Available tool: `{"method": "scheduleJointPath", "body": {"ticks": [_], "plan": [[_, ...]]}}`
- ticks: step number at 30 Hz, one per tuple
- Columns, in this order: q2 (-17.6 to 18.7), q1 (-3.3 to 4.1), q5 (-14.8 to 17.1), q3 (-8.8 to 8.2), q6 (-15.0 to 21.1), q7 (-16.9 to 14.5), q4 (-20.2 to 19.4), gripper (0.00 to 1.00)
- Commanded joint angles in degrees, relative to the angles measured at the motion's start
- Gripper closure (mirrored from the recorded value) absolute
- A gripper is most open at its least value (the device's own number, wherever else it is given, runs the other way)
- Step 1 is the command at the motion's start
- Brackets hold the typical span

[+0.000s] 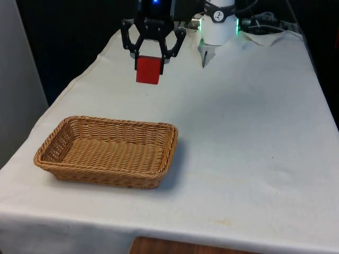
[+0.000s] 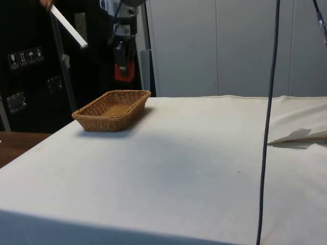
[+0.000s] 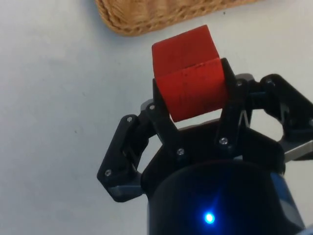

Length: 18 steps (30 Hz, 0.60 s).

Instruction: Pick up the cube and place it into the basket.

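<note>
The wicker basket (image 1: 108, 152) lies on the white-clothed bench (image 1: 249, 137) towards the front view's left, and beyond it the black pincer (image 1: 150, 59) hangs in the air, closed on the red cube (image 1: 148, 70), which sits well above the cloth. In the side view the basket (image 2: 113, 109) rests near the bench's far edge with the cube (image 2: 123, 72) raised higher than it. In the wrist view the two fingers (image 3: 163, 113) clamp the cube (image 3: 188, 72) from both sides, with the basket's rim (image 3: 146, 17) past it.
</note>
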Motion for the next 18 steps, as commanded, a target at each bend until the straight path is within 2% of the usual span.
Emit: {"method": "scheduleJointPath", "body": {"ticks": [1,2,3,10,11,12,18], "plan": [[0.80,-0.52,1.26,0.57,-0.69,-0.80,1.26,0.98],[0.57,-0.06,0.34,0.00,-0.06,-0.06,0.74,0.98],[1.83,-0.57,1.89,0.57,-0.86,-0.97,2.52,0.98],[5.96,-0.86,4.70,0.63,-0.74,-1.49,7.10,0.98],[5.96,-0.29,4.07,0.00,-0.23,-0.92,6.76,0.98],[7.22,-0.97,5.56,0.63,-0.69,-1.66,8.37,0.98],[11.12,-1.60,8.19,0.46,-0.69,-2.41,12.49,0.98]]}}
